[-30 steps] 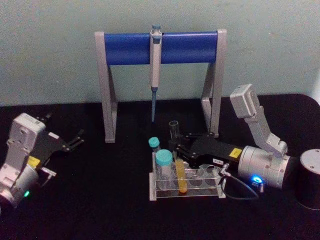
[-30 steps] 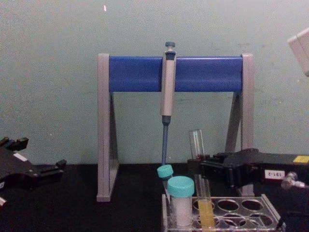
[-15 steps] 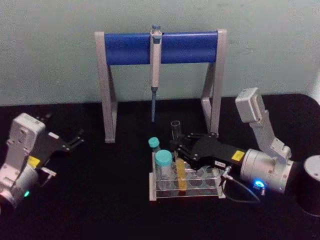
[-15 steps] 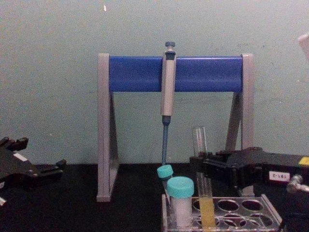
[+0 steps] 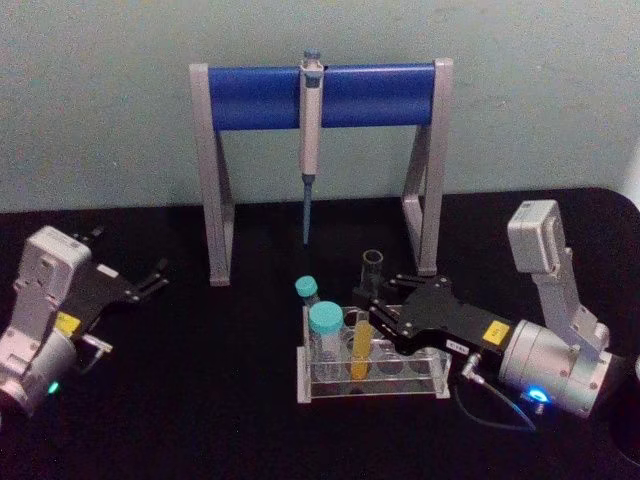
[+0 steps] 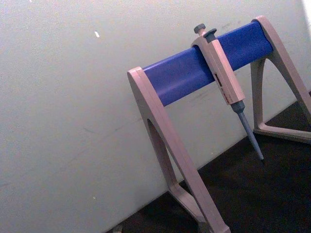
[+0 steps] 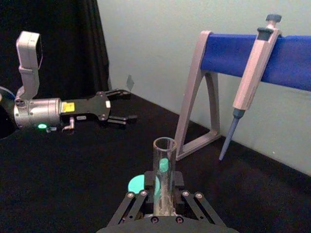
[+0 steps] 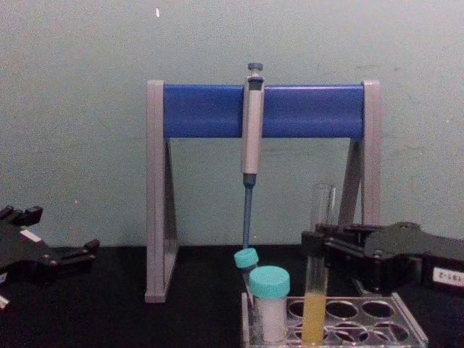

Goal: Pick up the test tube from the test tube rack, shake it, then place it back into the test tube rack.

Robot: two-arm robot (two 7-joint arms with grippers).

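We see right gripper [image 5: 375, 303], fingers clamped on test tube [image 5: 358, 350], shifted right; tube now tilted, lift from test tube rack [image 5: 400, 392] barely begun. Left gripper [image 5: 143, 284] parked, fingers apart.

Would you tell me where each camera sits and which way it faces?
Head: up high, looking down at the test tube rack; left gripper and right gripper show.
Chest: low, looking forward; both grippers at the edges.
Left wrist: on the left arm, facing the pipette stand.
Right wrist: on the right arm, along its jaws shut on the test tube; left gripper beyond.
Shared: head and chest both see the pipette.
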